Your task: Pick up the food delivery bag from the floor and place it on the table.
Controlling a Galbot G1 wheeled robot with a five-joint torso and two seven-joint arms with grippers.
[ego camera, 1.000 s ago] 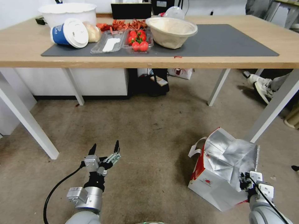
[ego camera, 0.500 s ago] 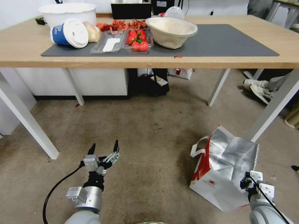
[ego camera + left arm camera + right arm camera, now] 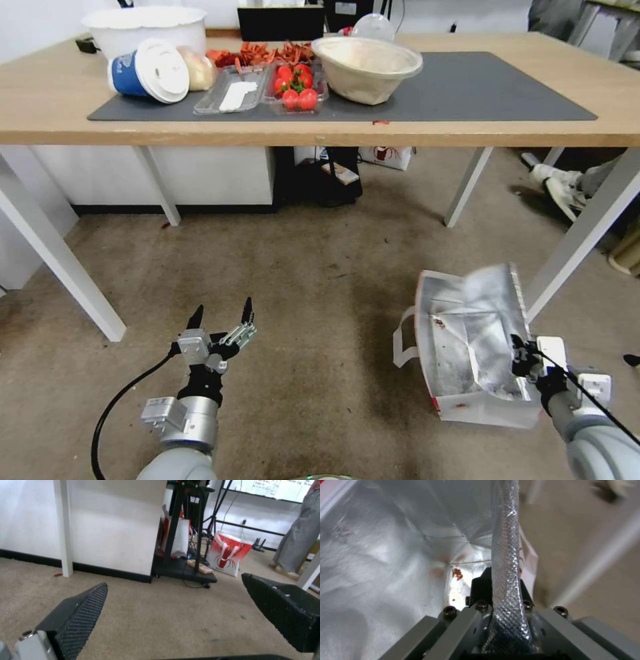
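Head view, right gripper clamped on food delivery bag rim, bag's right edge, low over floor, left gripper spread wide.

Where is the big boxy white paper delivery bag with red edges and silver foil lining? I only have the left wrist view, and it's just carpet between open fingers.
Observer: In the head view the food delivery bag is low over the grey-brown carpet floor, ahead on the robot's right. I cannot tell whether it is off the carpet.
Operator: Does the right gripper have it?
Observer: Yes. The right gripper is shut on the bag's rim. The right wrist view shows the foil wall pinched between the jaws.
Operator: How does my left gripper sit relative to it?
Observer: The left gripper hangs open over bare carpet on the robot's left, well apart from the bag.
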